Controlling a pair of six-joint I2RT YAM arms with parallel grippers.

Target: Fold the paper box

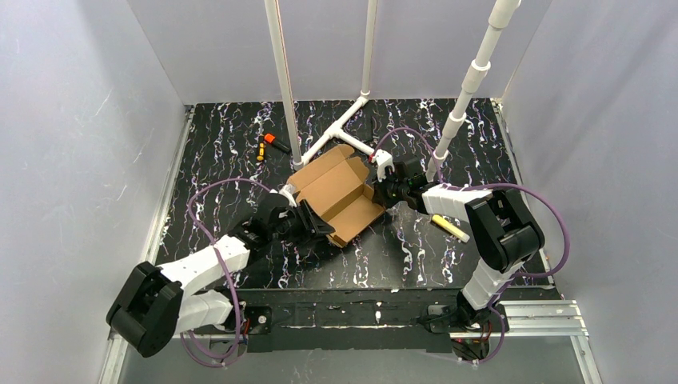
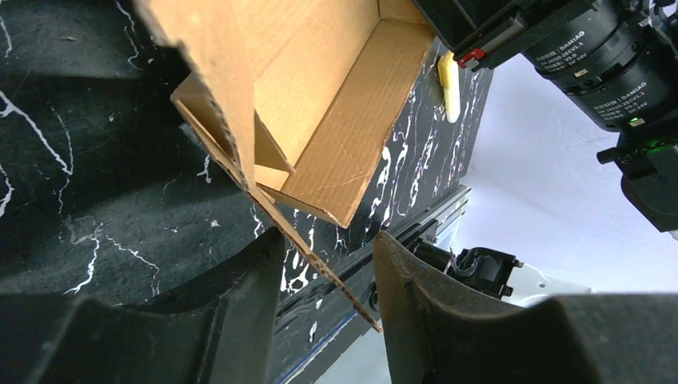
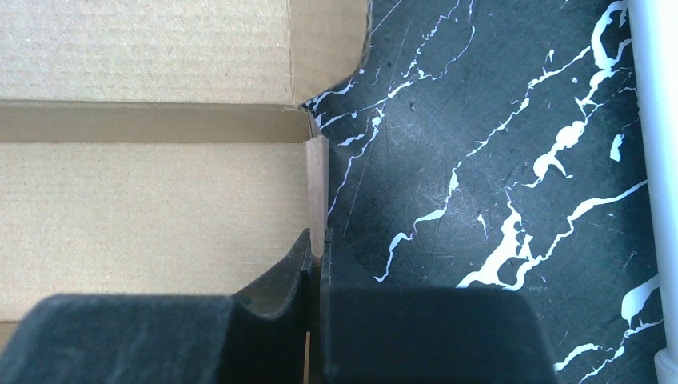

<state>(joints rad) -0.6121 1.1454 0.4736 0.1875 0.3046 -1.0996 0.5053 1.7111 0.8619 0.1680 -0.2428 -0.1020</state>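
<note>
Right claw (image 3: pixel 318 240): closed, pinching a thin side wall of the box (image 1: pixel 336 192). Left claw (image 2: pixel 328 237): open, fingers apart astride a raised flap edge at the box's opposite corner; whether they touch it cannot be told. Box: brown cardboard, partly folded, some walls up, lying mid-desk (image 1: pixel 224 144) between both claws. Also on desk: yellow pen (image 1: pixel 449 228) near the right arm; orange item (image 1: pixel 276 142) farther back; white pipe (image 1: pixel 344 128) just behind the box.
</note>
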